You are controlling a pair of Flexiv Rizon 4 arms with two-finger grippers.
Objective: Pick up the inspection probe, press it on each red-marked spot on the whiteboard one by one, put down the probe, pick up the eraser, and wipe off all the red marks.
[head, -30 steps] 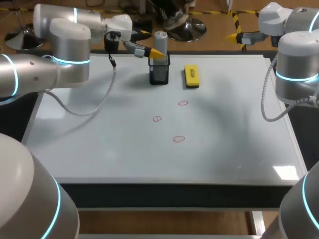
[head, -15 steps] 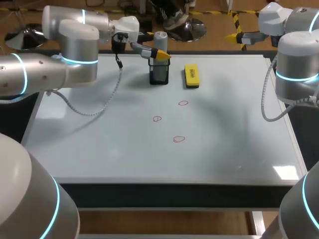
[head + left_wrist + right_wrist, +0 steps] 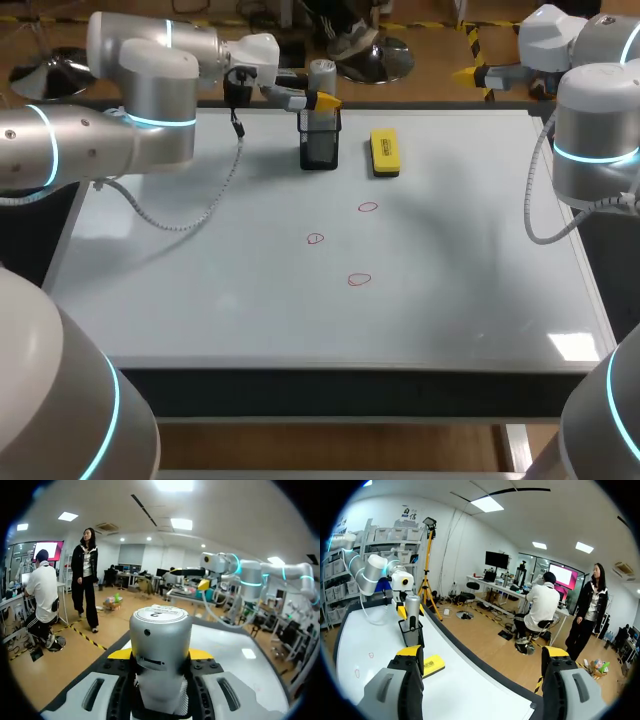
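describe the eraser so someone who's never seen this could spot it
On the whiteboard, look to the far edge, near the middle, where a black holder stands. The eraser lies flat just right of it, apart: the only yellow block on the board.

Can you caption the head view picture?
Left gripper at the probe in its black holder; three red marks on the whiteboard.

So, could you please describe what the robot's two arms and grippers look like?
The left arm and right arm are fat, rounded silver-grey segments with glowing cyan rings at the joints. A loose grey cable hangs off the left one, a second grey cable off the right. The right gripper has two chunky grey fingers with bright yellow tips.
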